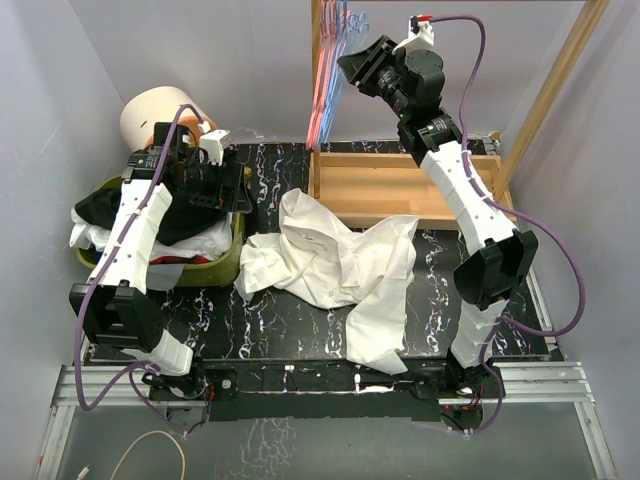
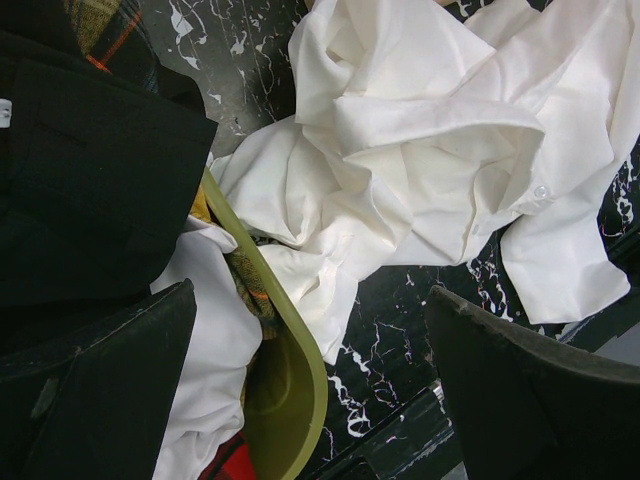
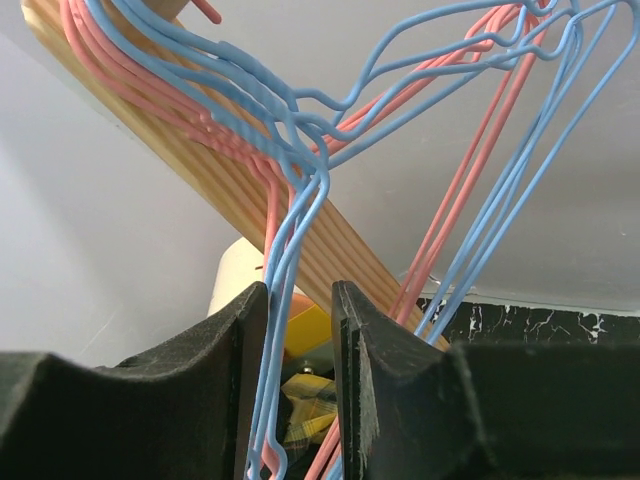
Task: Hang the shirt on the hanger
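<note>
A black marbled table [image 1: 300, 330] fills the overhead view, with two robot arms mounted at its near edge.

The white shirt [image 1: 330, 262] is the largest thing on the table. It lies crumpled at the centre, with one sleeve trailing toward 5 o'clock. It is not on any hanger.

At 9 o'clock from the shirt is a green basket [image 1: 232, 262] with a black garment [image 1: 110, 205] heaped in it. The shirt's left edge touches the basket rim. At 1 o'clock from the shirt is a shallow wooden tray [image 1: 400, 190].

The left gripper [image 1: 215, 185] hangs over the basket's far right corner, and the shirt lies at about 4 o'clock from it. In the left wrist view, the left gripper [image 2: 310, 292] has its jaws spread wide and holds nothing. The shirt [image 2: 420, 170] lies below them toward 1 o'clock, and the basket rim [image 2: 300, 400] and black garment [image 2: 90, 190] are toward 9 o'clock.

The right gripper [image 1: 352, 62] is raised high at 12 o'clock, well away from the shirt, at a bunch of wire hangers on a wooden rail [image 1: 316, 30].

In the right wrist view, the right gripper [image 3: 300, 300] has its jaws only slightly apart. Strands of the light-blue hanger [image 3: 300, 190] run down between them, close against the 9 o'clock finger, with a gap on the other side. Pink hangers [image 3: 440, 230] hang just beside, at 3 o'clock.
</note>
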Motion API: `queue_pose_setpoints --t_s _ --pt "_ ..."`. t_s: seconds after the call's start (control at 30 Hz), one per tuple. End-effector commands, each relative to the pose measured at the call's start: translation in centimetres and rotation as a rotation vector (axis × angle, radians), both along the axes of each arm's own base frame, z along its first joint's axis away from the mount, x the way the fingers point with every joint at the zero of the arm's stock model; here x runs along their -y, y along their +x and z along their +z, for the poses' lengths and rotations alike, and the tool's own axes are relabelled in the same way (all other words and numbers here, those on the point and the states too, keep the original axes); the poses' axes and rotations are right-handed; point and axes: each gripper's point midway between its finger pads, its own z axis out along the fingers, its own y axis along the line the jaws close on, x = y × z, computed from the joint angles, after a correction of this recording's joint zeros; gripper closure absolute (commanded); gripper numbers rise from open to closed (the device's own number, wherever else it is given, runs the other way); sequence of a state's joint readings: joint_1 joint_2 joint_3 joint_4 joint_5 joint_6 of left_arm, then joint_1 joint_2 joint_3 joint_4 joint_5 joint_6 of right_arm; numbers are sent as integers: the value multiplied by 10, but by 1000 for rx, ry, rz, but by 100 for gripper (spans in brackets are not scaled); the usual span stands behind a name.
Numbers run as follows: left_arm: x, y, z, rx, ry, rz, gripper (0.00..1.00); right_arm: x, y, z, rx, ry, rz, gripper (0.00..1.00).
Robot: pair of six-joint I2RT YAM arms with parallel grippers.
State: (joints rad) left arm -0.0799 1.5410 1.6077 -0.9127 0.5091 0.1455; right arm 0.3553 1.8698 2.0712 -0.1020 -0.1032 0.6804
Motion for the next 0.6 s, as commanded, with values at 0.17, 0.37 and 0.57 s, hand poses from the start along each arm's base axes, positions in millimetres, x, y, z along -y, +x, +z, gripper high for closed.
queue_pose_setpoints --t_s 0.17,0.37,0.57 --pt "0 -7 16 43 -24 -9 3 3 -1 29 79 14 -18 67" --pt "-1 -6 16 44 -23 -8 3 4 3 23 67 -12 -39 68" --pt "0 -6 18 44 -29 -7 3 0 2 19 77 -96 -104 68"
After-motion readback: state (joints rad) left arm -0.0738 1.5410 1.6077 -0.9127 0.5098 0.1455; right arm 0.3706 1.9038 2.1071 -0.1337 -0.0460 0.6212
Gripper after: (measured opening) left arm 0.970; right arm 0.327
